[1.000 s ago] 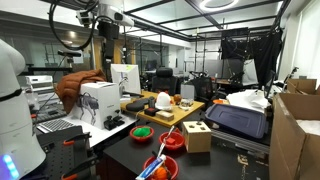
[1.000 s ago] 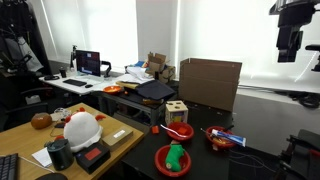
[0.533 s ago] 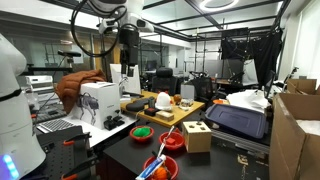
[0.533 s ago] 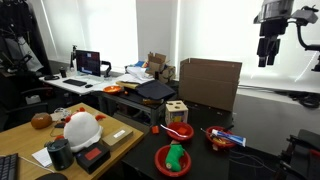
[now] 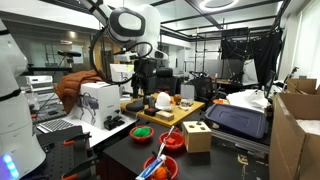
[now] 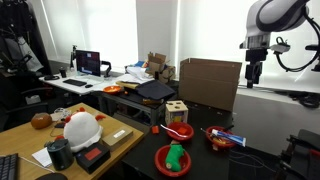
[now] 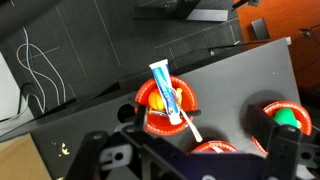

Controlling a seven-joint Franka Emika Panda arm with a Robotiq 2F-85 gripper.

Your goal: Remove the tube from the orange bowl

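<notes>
Wrist view: a dark table (image 7: 240, 80) fills the lower part of the frame. The orange bowl (image 7: 143, 101) sits near centre. The tube (image 7: 171, 96) lies tilted across it, one end past the rim at 11 o'clock, the other inside it at 5 o'clock. At 3 o'clock of that bowl, well apart, stands a red bowl (image 7: 262, 108) holding something green. A third bowl at 4 o'clock is partly cut off by the gripper body. The gripper (image 7: 190, 163) is dark and blurred along the lower edge; its jaws stand wide apart, holding nothing.

Both exterior views show a cluttered lab with desks. In an exterior view the arm (image 6: 272, 15) holds the gripper well above the table, before a bright window. Left to right below stand a white helmet-like object (image 6: 82, 128), a wooden block (image 6: 177, 111) and a cardboard box (image 6: 210, 82). The tube there is small but visible.
</notes>
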